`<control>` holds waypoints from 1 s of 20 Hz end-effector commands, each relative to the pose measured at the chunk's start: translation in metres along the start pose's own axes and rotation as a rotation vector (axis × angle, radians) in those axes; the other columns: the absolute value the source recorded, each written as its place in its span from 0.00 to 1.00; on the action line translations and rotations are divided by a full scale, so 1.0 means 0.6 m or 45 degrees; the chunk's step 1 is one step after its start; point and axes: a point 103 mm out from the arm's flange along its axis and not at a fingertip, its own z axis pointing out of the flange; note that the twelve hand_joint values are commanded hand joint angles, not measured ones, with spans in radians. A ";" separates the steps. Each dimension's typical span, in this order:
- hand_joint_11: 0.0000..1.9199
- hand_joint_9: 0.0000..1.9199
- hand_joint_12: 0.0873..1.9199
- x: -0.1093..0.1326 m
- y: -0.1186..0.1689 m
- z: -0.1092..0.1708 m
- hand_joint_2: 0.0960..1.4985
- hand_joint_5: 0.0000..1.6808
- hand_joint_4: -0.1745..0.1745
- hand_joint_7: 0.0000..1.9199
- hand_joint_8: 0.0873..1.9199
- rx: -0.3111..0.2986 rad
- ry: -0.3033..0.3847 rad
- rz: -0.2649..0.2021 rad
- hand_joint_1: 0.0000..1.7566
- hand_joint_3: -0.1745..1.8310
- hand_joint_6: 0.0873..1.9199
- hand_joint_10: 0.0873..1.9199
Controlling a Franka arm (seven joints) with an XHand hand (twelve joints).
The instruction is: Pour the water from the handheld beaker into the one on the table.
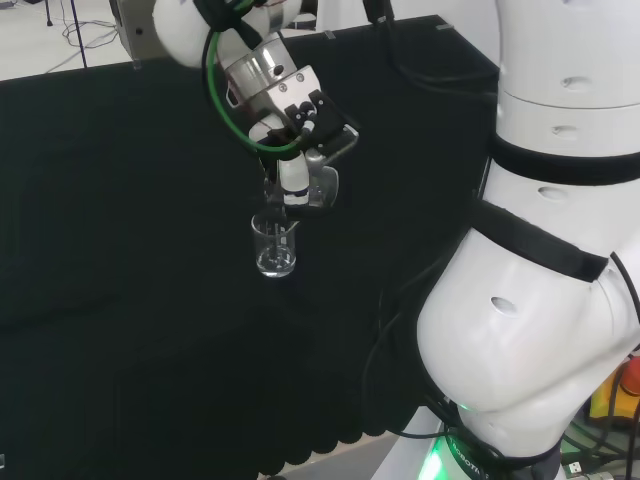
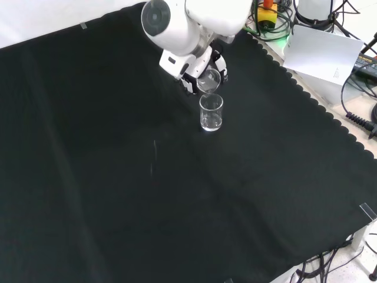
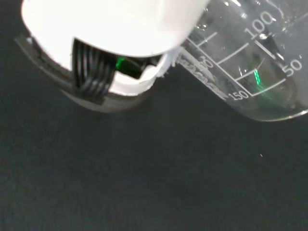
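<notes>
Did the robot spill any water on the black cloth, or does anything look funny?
No spill shows on the black cloth. The robot hand holds one beaker tipped over the beaker on the table, which stands upright. The tipping is just the pouring, so nothing stands out.

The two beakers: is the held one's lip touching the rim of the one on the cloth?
Cannot tell. In the front view the held beaker, tilted in the hand, overlaps the rim of the standing beaker; the head view shows neither contact nor gap plainly.
</notes>
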 end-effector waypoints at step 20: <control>0.59 0.81 0.41 -0.105 0.057 0.007 0.35 0.80 0.00 0.74 0.22 -0.397 0.408 -0.297 0.88 0.40 0.15 0.14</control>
